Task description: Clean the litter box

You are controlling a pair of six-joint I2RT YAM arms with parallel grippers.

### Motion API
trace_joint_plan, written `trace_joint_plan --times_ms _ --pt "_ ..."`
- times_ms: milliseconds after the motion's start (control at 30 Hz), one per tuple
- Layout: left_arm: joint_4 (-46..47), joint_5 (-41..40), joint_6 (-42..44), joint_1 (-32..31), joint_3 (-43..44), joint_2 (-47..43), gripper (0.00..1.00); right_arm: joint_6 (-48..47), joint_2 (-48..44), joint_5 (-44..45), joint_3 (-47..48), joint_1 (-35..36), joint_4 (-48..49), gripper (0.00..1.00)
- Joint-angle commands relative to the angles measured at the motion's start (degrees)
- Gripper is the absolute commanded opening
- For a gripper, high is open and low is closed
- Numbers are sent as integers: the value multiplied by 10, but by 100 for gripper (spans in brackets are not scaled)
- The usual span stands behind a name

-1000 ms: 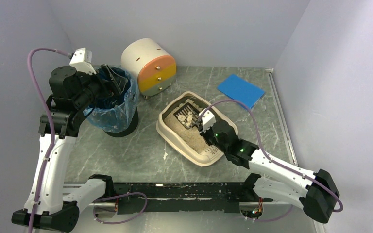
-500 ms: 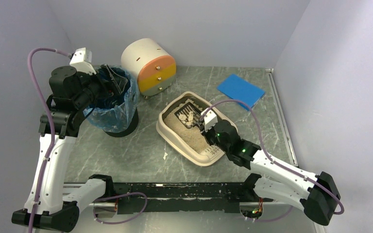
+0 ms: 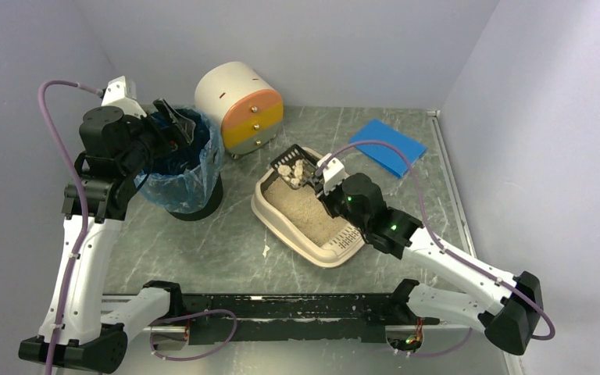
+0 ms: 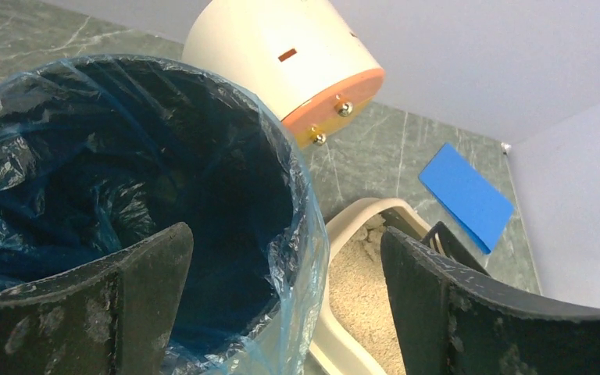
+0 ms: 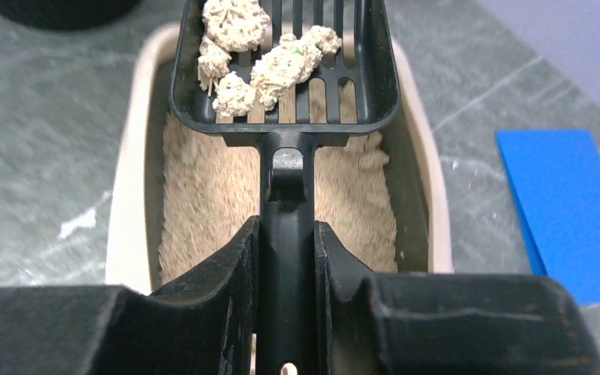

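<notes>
Litter box point(image 3: 260, 203) sits mid-surface, slightly right of centre and set diagonally: a shallow beige plastic tray with a wide rolled rim, a slotted ledge at the near end and grainy tan litter point(image 5: 203, 226) inside. Right pincer point(image 5: 285, 234) is clamped on the handle of a black slotted plastic scoop point(image 5: 283, 139), held over the box's far end, with pale lumpy clumps point(image 5: 258, 55) on its grid. Left pincer point(image 4: 281, 262) has its fingers apart, over the rim of the black round bin point(image 3: 195, 207) near the left edge, which has a crinkly blue plastic liner point(image 4: 125, 156). White cylindrical drawer unit point(image 3: 230, 94), orange and yellow fronts with small metal knobs, stands at the far edge. Flat blue rectangular sheet point(image 3: 388, 146) lies towards the far right corner. Surface point(image 3: 226, 242) is grey-green and marbled.
</notes>
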Motion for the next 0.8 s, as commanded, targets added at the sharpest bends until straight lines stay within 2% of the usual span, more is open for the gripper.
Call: trace_joint_plan --times_ms 0,433,600,767 --pt "-2 -16 -44 -4 21 -3 94 -7 11 -17 61 2 -8 0" --pt "12 10 -55 -4 44 -30 91 5 55 -70 187 4 -29 0" --pt "22 10 -24 -4 47 -38 93 -7 104 -74 253 13 -37 0" --pt "-76 -39 12 -4 132 28 95 -30 163 -75 332 25 -51 0"
